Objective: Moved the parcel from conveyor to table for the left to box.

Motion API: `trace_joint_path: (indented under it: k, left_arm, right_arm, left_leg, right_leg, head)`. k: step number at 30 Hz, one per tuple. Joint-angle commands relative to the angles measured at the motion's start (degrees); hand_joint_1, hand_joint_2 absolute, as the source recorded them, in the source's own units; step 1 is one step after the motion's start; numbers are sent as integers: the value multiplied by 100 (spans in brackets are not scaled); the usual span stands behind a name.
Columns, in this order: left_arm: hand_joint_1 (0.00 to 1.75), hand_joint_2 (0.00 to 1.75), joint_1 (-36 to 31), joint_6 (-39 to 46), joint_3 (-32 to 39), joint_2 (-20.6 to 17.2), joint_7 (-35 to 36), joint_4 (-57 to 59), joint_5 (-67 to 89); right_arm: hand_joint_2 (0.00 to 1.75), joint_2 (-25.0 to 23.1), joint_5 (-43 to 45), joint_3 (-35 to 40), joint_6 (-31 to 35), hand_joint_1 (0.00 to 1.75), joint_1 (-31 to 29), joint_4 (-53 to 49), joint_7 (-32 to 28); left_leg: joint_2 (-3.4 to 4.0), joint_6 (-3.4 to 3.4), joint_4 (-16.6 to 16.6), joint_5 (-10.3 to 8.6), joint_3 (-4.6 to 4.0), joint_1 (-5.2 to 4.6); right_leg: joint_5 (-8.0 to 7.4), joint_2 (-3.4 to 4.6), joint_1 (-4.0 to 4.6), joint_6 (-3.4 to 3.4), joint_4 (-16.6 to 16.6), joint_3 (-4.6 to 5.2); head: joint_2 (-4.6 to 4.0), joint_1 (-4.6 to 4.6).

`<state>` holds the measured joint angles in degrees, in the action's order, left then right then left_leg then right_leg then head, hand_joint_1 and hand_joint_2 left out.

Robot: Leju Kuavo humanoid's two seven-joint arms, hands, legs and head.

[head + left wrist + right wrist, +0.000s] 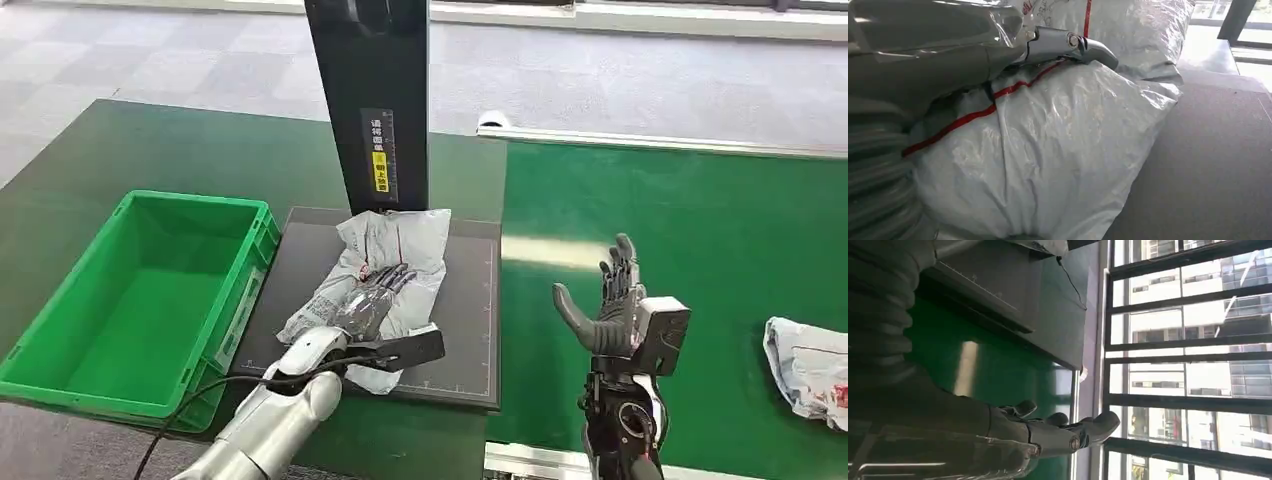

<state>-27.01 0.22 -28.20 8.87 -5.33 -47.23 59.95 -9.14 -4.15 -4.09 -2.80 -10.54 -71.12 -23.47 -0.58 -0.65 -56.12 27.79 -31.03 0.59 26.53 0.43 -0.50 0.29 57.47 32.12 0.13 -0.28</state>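
Stretching across the right side of the head view, the green conveyor carries a second crumpled white bag near its right edge. Beside it on the left sits the dark green table, and on the table's left part stands a green plastic crate, its inside bare and bright. Between the crate and the conveyor lies a dark grey mat, with a tall black post rising from its far edge and bearing a small label of yellow and white.

On the mat, just in front of the post, lies the parcel, a wrinkled white plastic mailer with a thin red line across it. The left hand rests on top of the parcel, its fingers laid flat and pressing on the plastic rather than wrapped around it; in the left wrist view a grey fingertip lies over the red line on the bag's bulging surface.

The right hand is raised above the conveyor, well apart from both bags, palm upright, its fingers spread and holding nothing.
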Motion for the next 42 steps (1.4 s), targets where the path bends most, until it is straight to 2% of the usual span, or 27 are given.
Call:
trace_joint_path:
  k: [1,2,7,12,14,19,25,27,31,36,38,39,41,42]
  left_arm:
    - [17,175,249,-180,93,-140,-61,355,-13]
    - [175,175,299,-153,191,-130,-130,222,-99]
    - [175,175,460,-66,509,-116,-380,-455,-433]
    - [175,175,770,334,808,-150,-1256,-1382,-1240]
    - [175,175,922,492,837,-245,-1342,-1866,-1418]
    - [175,175,1016,848,1042,-281,-1661,-2181,-1937]
    - [175,175,1016,848,1042,-281,-1661,-2181,-1937]
    - [175,175,1090,1029,1069,-300,-1951,-2324,-2217]
    - [175,175,1326,1605,1283,-347,-2454,-2955,-2576]
    - [175,175,1569,3109,1506,-499,-3234,-3899,-2497]
    - [175,175,1665,3416,1543,-590,-3308,-4206,-2382]
    - [175,175,1705,3978,1671,-584,-3467,-4481,-1841]
    - [175,175,1842,3978,2016,-438,-3467,-5158,-1014]
    - [175,175,1866,3978,2422,-246,-3467,-5663,-420]
  right_arm:
    - [175,-79,0,-166,-135,0,-28,-47,43]
    - [175,-72,0,-168,-125,0,-21,-93,50]
    - [175,-87,139,-259,-164,0,170,-385,74]
    - [175,-74,249,-266,-190,0,298,-516,30]
    - [175,-48,314,-288,-176,0,303,-581,3]
    - [175,-26,373,-302,-188,0,299,-589,-7]
    - [175,-26,373,-302,-188,0,299,-589,-7]
    - [175,-20,413,-302,-211,0,287,-567,-34]
    - [175,-2,458,-278,-259,0,212,-499,-56]
    - [175,68,563,-238,-253,0,107,-369,-94]
    - [175,85,595,-224,-243,0,100,-335,-111]
    - [175,89,615,-208,-235,0,92,-316,-118]
    - [175,89,650,-203,-217,0,76,-277,-130]
    - [175,80,689,-230,-185,0,86,-286,-150]
  left_leg:
    - [19,1,22,-19,-15,-3]
    - [14,1,11,-6,9,-4]
    - [13,3,7,-7,2,-2]
    - [12,2,7,-6,-2,-1]
    - [16,2,6,-5,-14,0]
    - [10,3,-1,-4,-44,1]
    - [7,2,1,-6,-59,1]
    - [11,3,2,-5,-59,0]
    - [13,1,-1,-3,-62,0]
    - [21,1,-2,-3,-68,1]
    - [17,0,-3,-3,-72,4]
    - [24,1,-2,-3,-70,2]
    - [28,2,-2,-1,-69,2]
    - [25,2,-6,0,-71,4]
  right_leg:
    - [-21,8,-1,-4,-19,20]
    - [-7,8,-3,-1,-8,2]
    - [-8,6,-1,0,-7,6]
    - [-6,5,0,-2,-6,12]
    - [-7,6,1,-2,-6,25]
    - [-3,1,2,-1,-2,55]
    - [-3,-2,2,-1,-2,70]
    - [-3,1,1,-1,-4,71]
    - [-1,5,0,-1,1,77]
    - [-3,10,2,-1,2,84]
    - [-3,9,4,-1,2,85]
    - [-4,13,3,-1,1,85]
    - [-5,17,4,-1,1,86]
    - [-4,16,5,-1,3,85]
  head:
    - [0,2]
    - [2,2]
    - [2,4]
    - [2,2]
    - [2,2]
    - [2,2]
    - [0,2]
    - [2,4]
    - [2,2]
    - [0,2]
    - [0,4]
    - [0,0]
    - [2,2]
    - [2,2]
